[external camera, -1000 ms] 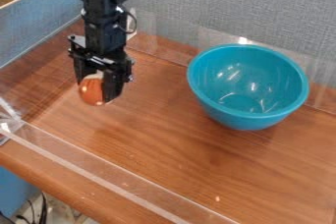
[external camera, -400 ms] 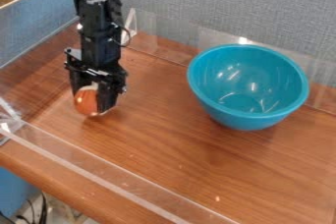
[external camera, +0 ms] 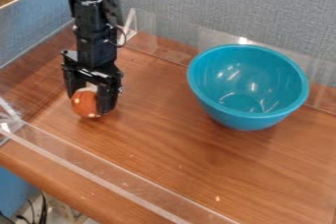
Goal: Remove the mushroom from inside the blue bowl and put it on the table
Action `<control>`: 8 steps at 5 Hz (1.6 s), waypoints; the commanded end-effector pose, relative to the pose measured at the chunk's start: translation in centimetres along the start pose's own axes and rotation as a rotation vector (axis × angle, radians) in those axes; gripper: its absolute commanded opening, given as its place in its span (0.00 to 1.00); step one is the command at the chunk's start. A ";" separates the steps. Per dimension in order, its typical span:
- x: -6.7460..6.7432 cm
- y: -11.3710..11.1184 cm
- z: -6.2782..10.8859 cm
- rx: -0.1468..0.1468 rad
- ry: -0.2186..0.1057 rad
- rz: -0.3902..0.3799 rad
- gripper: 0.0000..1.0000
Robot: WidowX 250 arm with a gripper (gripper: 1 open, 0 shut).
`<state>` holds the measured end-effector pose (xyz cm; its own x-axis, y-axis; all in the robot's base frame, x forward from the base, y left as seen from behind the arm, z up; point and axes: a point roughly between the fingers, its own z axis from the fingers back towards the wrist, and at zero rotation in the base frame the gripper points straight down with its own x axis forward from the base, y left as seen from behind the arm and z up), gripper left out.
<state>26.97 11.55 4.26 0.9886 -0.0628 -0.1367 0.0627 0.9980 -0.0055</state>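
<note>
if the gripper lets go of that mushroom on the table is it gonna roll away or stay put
The mushroom looks small, with a rounded reddish cap, so it could probably roll a little on the smooth wooden table. It sits low between the gripper's fingers, so any drop seems short. It likely won't go far; clear walls edge the table.

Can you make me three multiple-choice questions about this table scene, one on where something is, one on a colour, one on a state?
1. Where is the mushroom?
A. inside the blue bowl
B. on the table between the gripper's fingers
C. outside the clear walls

2. What colour is the bowl?
A. teal-blue
B. red
C. white

3. What is inside the bowl?
A. the mushroom
B. a spoon
C. nothing

Answers:
1 B, the mushroom sits low on the table under the gripper.
2 A, its glossy surface is teal-blue.
3 C, its inside shows only reflections.
</note>
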 end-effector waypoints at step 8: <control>-0.6 1.6 4.3 -0.042 -0.123 0.033 0.00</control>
<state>26.28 12.23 5.84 0.9937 -0.0410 -0.1041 0.0316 0.9954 -0.0904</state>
